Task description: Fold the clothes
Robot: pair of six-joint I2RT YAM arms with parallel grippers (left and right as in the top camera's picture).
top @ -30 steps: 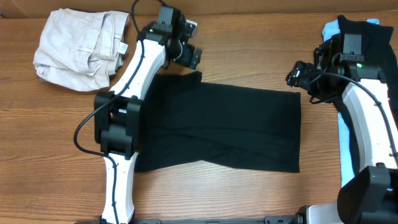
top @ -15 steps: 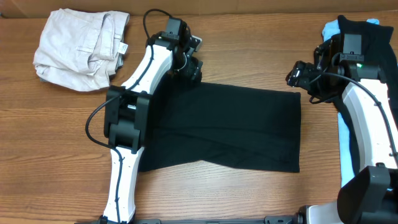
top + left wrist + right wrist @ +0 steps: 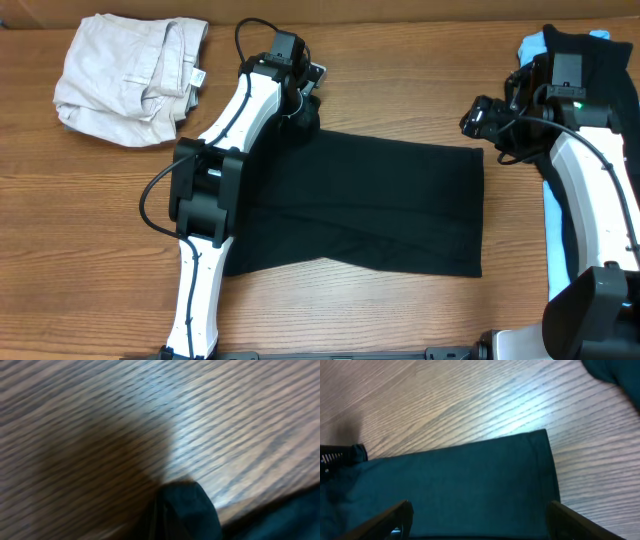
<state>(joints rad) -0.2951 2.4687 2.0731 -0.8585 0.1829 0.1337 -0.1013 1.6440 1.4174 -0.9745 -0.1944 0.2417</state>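
The left gripper (image 3: 300,110) has dropped onto the far left corner of the black shirt (image 3: 370,200) and pinched it, while the right gripper (image 3: 480,122) gapes above the far right corner (limp, light cloth lying flat on the tabletop (image 3: 400,80), best lifted by its corners).

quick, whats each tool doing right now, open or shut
left tool: closed, pinching a corner of the black T-shirt.
right tool: open, holding nothing.
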